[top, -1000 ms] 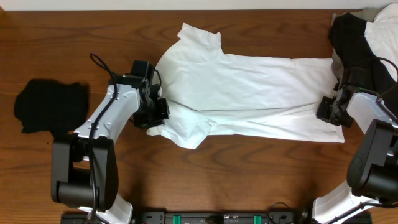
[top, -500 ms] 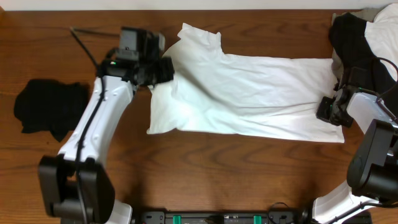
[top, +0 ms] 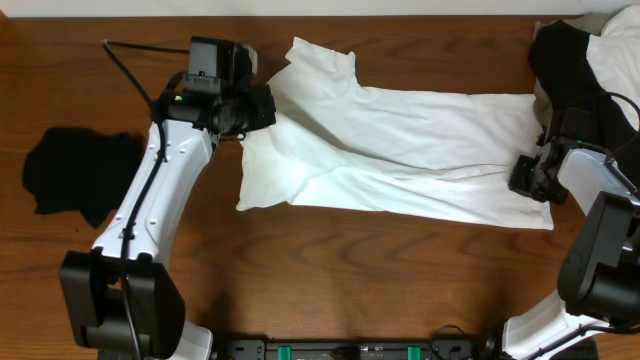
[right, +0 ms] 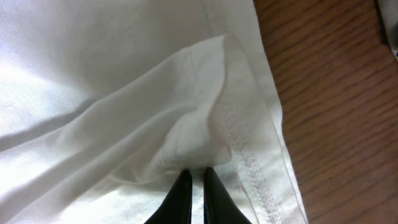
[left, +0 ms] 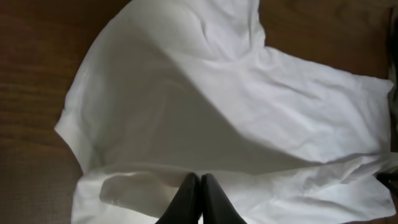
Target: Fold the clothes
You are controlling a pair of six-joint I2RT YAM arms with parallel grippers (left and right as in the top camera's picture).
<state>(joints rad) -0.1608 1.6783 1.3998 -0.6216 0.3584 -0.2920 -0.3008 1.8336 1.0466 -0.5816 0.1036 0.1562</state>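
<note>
White T-shirt [top: 400,150] lies lengthwise across middle of wooden worktop [top: 350,290], rumpled, one sleeve sticking out on far side near its left end. Left tool [top: 257,109] at T-shirt's far-left edge, clenched on pinch of cloth, fingers pressed together. Right tool [top: 528,178] at T-shirt's near-right corner, clamped on raised fold beside stitched hem. Small black garment [top: 70,170] well left of T-shirt. Black garment heaped with pale cloth [top: 570,60] just past T-shirt's right end.
</note>
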